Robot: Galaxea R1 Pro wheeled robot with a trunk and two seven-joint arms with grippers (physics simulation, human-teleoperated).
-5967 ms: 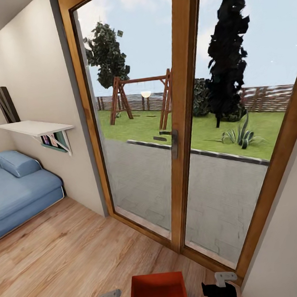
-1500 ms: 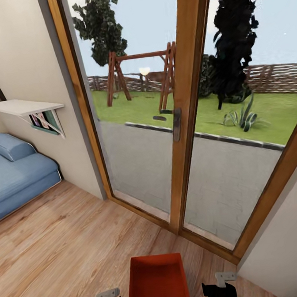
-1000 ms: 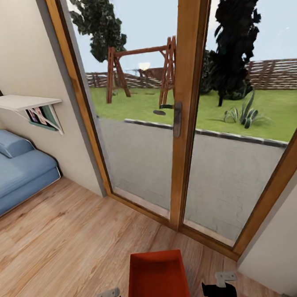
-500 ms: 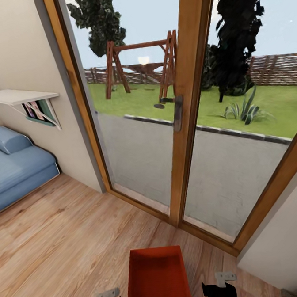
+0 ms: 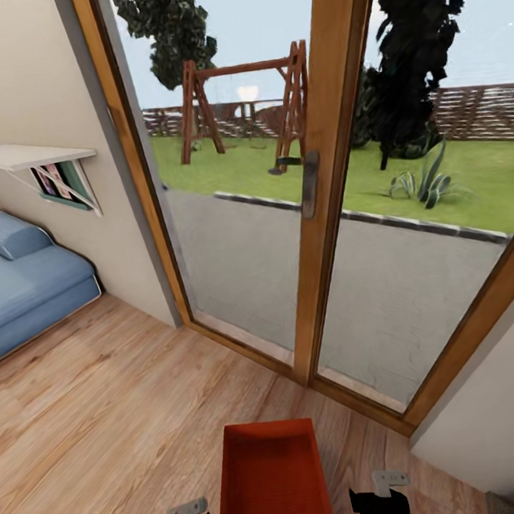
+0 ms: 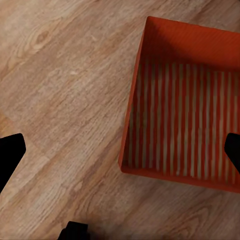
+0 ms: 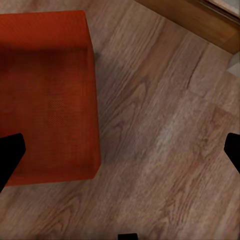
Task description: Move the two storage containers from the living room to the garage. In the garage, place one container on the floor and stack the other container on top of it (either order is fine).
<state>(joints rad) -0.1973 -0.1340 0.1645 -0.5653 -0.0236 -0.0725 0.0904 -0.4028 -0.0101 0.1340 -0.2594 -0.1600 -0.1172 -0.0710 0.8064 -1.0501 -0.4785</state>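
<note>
One rust-red storage container rests on the light wood-plank living room floor, low in the head view, between my two arms. In the left wrist view the open-top container lies partly between the spread fingers of my left gripper, which is open and above it. My right gripper is open too and hangs over bare planks, with the container off to one side of it. Neither gripper touches the bin. The garage is out of view.
Wood-framed glass doors stand straight ahead, with a garden and a swing behind the glass. A blue cushion seat and a white wall shelf are at the left. A white wall closes in at the right.
The whole head view has shifted, so the camera moved. More of the container now shows at the lower edge. Both arms keep the same place in the picture.
</note>
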